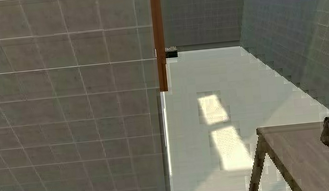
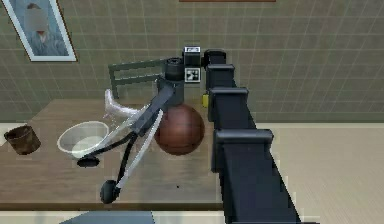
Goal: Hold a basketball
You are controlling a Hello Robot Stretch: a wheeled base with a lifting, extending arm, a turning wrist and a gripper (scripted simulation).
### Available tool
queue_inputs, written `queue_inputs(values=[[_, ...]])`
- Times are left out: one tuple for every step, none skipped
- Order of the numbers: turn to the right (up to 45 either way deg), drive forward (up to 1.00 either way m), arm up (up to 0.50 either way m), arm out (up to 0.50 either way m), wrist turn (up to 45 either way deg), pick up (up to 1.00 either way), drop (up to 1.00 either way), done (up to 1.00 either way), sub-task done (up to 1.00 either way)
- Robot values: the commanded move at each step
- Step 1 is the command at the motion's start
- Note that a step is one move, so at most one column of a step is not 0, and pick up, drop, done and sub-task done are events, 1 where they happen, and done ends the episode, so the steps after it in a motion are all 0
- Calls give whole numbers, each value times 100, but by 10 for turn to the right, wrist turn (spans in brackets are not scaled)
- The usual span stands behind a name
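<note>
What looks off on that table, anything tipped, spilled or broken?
Nothing stands out. The basketball sits on the table beside the arm. The bowl and brown cup stand upright, with nothing spilled. The gripper shows by the bowl; I cannot tell whether it holds anything.

Arm (image 2: 245, 150): near-black square bar built of boxy nested segments, each step narrower than the one before. Flat tops carry faint grey sheen, edges sharp. Two small white squares (image 2: 192, 50) with black marks at narrow end, one above other. Gripper (image 2: 98, 176): compact dark body just left of squares, with rounded black part on it. Two thin fingers (image 2: 109, 189): long, slender, slightly bowed, dark with paler grey strips alongside. Each ends in small dark rounded pad.
</note>
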Motion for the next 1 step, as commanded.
queue_inputs(values=[[0,0,0,0,450,0,0,0,0]])
